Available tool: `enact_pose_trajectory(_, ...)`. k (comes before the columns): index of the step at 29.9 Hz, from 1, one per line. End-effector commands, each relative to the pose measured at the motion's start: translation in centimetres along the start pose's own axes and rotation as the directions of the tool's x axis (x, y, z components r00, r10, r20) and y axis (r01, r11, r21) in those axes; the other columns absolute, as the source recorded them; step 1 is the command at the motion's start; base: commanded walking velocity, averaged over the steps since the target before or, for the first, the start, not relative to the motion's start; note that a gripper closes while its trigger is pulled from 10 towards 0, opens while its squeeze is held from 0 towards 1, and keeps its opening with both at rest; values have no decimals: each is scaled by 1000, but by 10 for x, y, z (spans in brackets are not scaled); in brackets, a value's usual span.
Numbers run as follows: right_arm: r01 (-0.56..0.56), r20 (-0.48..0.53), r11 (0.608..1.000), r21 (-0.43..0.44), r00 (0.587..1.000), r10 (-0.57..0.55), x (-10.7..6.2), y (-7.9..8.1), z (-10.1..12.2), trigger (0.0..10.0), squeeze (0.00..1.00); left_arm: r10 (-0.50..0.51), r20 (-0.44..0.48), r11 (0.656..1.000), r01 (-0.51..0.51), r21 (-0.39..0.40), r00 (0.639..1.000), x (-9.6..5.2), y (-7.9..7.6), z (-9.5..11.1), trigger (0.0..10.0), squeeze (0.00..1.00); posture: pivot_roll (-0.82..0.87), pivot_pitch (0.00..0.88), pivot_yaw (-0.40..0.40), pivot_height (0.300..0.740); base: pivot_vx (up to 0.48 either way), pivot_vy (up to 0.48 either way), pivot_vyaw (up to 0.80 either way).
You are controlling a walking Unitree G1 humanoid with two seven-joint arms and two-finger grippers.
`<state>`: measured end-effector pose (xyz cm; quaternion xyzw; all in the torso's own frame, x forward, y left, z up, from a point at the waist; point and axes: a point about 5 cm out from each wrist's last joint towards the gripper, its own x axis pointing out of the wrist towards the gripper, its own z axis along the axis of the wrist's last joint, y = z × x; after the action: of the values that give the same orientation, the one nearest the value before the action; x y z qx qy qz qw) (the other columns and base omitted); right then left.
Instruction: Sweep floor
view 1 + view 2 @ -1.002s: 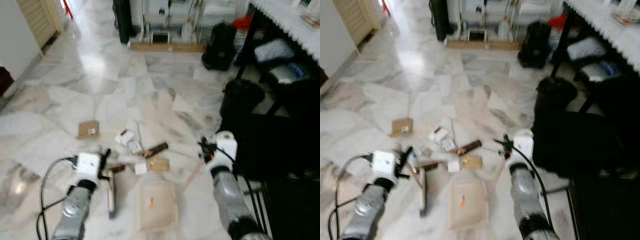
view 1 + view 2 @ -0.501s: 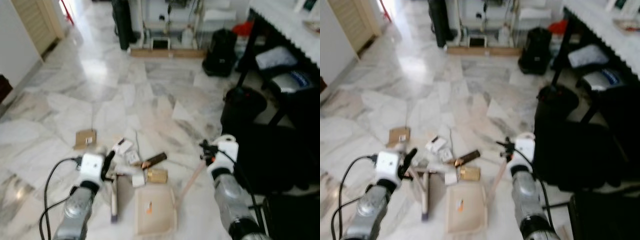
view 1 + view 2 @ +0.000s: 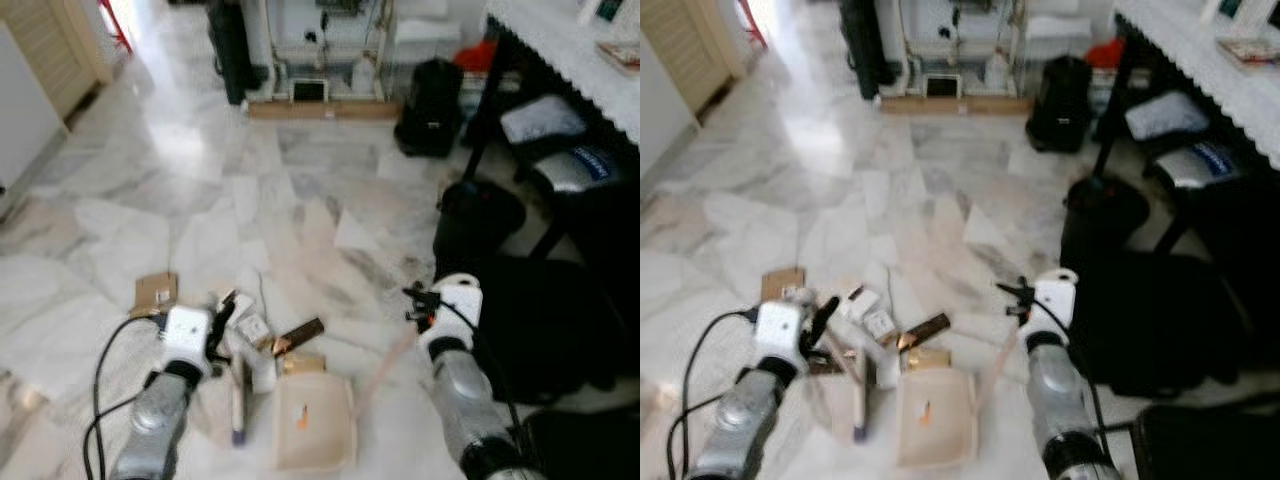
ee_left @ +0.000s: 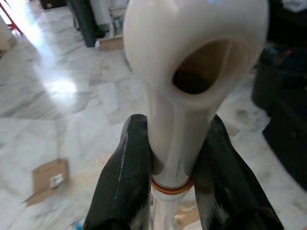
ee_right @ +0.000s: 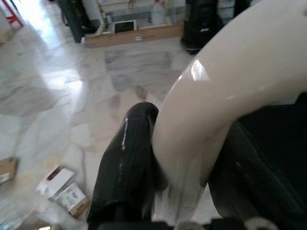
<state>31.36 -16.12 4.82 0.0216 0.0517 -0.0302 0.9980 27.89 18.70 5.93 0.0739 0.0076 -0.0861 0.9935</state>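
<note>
Litter (image 3: 262, 338) lies in a small heap on the marble floor (image 3: 180, 190) directly before the robot: a brown bar, small white cartons and a gold-coloured box, with a flat piece of cardboard (image 3: 155, 292) a little apart on the robot's left. The left gripper (image 4: 165, 170) pinches the cream handle of a hand brush (image 3: 240, 395), one black finger pressed against each side of the neck; the brush slants down from it and touches the floor just beside the heap. The right gripper (image 5: 178, 158) is clamped on the pale curved grip of a dustpan handle (image 3: 385, 365), which runs down and inward to the cream dustpan (image 3: 313, 425). The dustpan lies flat on the floor between the two arms, its open edge touching the near side of the heap, a small orange mark on its bed. A black bag (image 3: 535, 320) sits on the robot's right, near the right arm.
</note>
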Motion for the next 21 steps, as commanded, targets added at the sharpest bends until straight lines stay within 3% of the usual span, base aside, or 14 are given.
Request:
enact_pose_trajectory(1, 5, 30, 999, -35, 1000, -3, 2, 2, 6, 10000, 0, -3, 6, 1000, 2, 18, 1000, -3, 4, 2, 10000, 0, 75, 85, -15, 740, 0, 0, 0)
enact_pose_trajectory(9, 74, 16, 995, -65, 997, -73, -1, -7, 0, 10000, 0, -47, -3, 998, 47, 51, 999, -2, 5, 3, 10000, 0, 77, 89, -8, 740, 0, 0, 0)
enact_pose_trajectory(15, 129, 2, 988, -88, 992, -129, -4, -12, -5, 10000, 0, -160, -51, 979, 165, 117, 986, -3, 4, 0, 10000, 0, 81, 93, -2, 740, 0, 0, 0)
enact_pose_trajectory(18, 161, -10, 982, -101, 987, -163, -7, -13, -9, 10000, 0, -248, -81, 954, 258, 150, 965, -5, 1, -1, 10000, 0, 89, 96, 3, 740, 0, 0, 0)
enact_pose_trajectory(21, 188, -16, 976, -108, 981, -191, -8, -15, -11, 10000, 0, -269, -89, 947, 280, 157, 959, -5, 2, -2, 10000, 0, 91, 95, 5, 740, 0, 0, 0)
